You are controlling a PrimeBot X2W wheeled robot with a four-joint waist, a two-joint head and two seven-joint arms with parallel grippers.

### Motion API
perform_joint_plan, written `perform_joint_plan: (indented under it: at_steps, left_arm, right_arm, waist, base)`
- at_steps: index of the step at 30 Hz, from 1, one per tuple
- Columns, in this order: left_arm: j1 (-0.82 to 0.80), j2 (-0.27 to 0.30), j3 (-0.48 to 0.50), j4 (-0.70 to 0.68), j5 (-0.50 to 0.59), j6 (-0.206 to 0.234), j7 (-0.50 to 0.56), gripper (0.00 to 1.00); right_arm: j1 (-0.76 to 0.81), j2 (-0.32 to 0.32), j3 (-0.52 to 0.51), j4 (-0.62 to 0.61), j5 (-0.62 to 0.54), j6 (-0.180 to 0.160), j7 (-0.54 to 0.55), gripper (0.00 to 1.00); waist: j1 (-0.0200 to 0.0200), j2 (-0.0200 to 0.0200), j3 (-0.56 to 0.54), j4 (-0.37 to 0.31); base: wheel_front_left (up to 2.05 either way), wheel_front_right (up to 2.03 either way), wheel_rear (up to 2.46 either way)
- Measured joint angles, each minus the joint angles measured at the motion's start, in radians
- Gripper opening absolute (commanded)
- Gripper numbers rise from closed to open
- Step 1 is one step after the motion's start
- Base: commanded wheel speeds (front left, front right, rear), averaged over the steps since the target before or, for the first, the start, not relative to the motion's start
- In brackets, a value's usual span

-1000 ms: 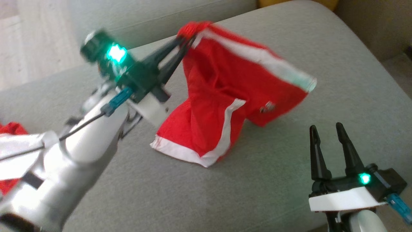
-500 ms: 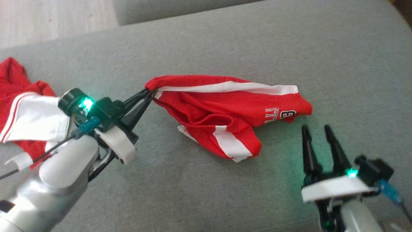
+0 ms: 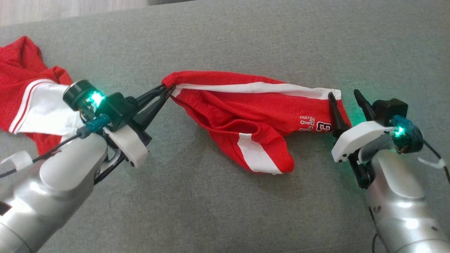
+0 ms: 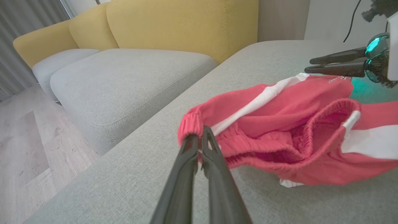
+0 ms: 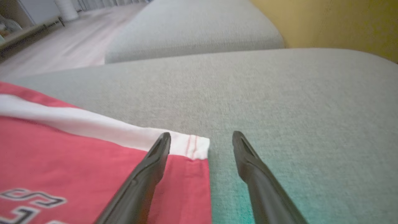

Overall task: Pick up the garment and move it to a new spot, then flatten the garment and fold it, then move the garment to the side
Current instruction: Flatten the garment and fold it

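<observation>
left pincer (image 3: pixel 168 92): pinching shorts (image 3: pixel 246 105) waistband, centre-left of frame
right pincer (image 3: pixel 345 94): spread, astride hem corner, frame right
axis: shorts stretch left-right between pincers

Soft matt cloth is showing on the garment (image 3: pixel 246 112), elastic knit bunching between smooth plastic fingers (image 4: pixel 217 174) of the left gripper (image 3: pixel 168 91). Beneath the fingers, the cushion (image 3: pixel 225 211) is showing coarse matt weave.

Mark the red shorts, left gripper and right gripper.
red shorts (image 3: pixel 246 105): head view, red cloth under the white stripe.
left gripper (image 3: pixel 170 90): head view, shut fingertips pinching the waistband.
right gripper (image 3: pixel 343 93): head view, gap between its open fingertips.
</observation>
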Motion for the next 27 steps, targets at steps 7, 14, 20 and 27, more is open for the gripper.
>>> perform_joint_plan:
  at_steps: [7,14,20,27]
  left_arm:
    - [-0.031,0.0,-0.018,-0.005,-0.011,0.0,-0.002,0.0]
    - [-0.031,0.018,-0.03,-0.013,-0.018,0.0,-0.003,0.0]
    - [-0.032,0.027,-0.033,-0.017,-0.025,0.0,-0.003,0.0]
    - [-0.097,0.038,0.026,-0.038,0.012,0.0,-0.003,0.0]
  right_arm:
    - [-0.061,-0.007,0.033,0.157,-0.009,0.0,0.019,1.0]
    - [-0.153,-0.007,0.156,0.243,0.038,0.0,0.039,0.45]
    - [-0.188,-0.019,0.245,0.261,0.087,0.0,0.027,0.0]
    - [-0.307,-0.094,0.219,0.206,0.09,0.0,-0.055,0.0]
  waist:
    - [-0.0002,0.0,0.017,0.015]
    - [-0.0002,0.0,0.027,0.009]
    - [-0.0002,0.0,0.034,0.009]
    - [-0.0001,0.0,0.072,-0.011]
  base:
    - [0.0,0.0,0.0]
    - [0.0,0.0,0.0]
    - [0.0,0.0,0.0]
    - [0.0,0.0,0.0]
